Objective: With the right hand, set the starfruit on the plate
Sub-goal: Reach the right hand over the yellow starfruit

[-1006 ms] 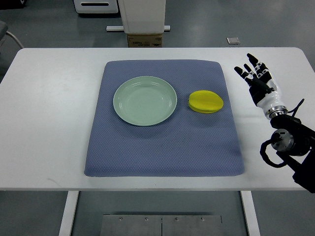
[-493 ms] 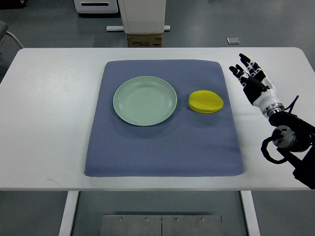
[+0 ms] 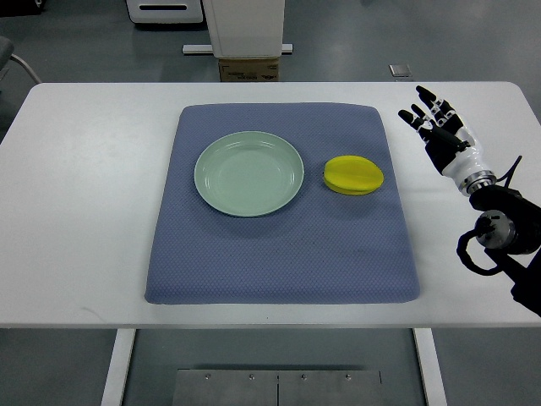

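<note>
The right hand [image 3: 441,128] hovers over the bare bench [image 3: 84,194], fingers [image 3: 420,112] spread wide and holding nothing. The starfruit [image 3: 353,175] lies well apart from them on the mat [image 3: 279,262], toward the plate [image 3: 248,172], which sits just beyond it. The fruit looks smooth and rounded, so a shallow pinch could squirt it sideways, and a reach coming in low might nudge it against the plate rim.

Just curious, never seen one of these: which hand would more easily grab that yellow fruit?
The right hand. It hovers open over the white table, just right of the yellow starfruit on the blue mat. No left hand shows.
</note>
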Robot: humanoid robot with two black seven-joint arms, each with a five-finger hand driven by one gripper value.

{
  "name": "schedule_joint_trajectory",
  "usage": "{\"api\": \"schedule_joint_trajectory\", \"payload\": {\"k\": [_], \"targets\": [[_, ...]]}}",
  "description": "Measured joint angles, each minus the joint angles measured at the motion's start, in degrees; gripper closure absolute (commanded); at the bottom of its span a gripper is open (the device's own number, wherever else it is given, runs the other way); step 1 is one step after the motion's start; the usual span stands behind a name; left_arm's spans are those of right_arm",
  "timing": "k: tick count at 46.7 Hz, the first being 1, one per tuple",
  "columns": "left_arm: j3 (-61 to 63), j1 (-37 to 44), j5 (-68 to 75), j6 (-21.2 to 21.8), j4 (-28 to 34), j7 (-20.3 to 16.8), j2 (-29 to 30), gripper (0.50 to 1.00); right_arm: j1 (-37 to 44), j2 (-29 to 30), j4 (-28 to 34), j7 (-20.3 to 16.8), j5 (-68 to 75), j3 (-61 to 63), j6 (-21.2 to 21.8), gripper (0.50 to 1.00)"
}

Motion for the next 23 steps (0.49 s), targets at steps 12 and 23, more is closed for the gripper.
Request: {"api": "schedule_joint_trajectory", "payload": {"k": [12,23], "targets": [[0.0,0.0,0.0,0.0,0.0,0.0,0.0,0.5,2.2,1.0,-3.3,-0.6,0.1,-0.6,-0.4,0.5],[0.0,0.0,0.0,0.0,0.0,0.0,0.0,0.5,6.5,-0.5,-1.4,-0.3,-0.1,-12.1,-0.5,0.5]]}}
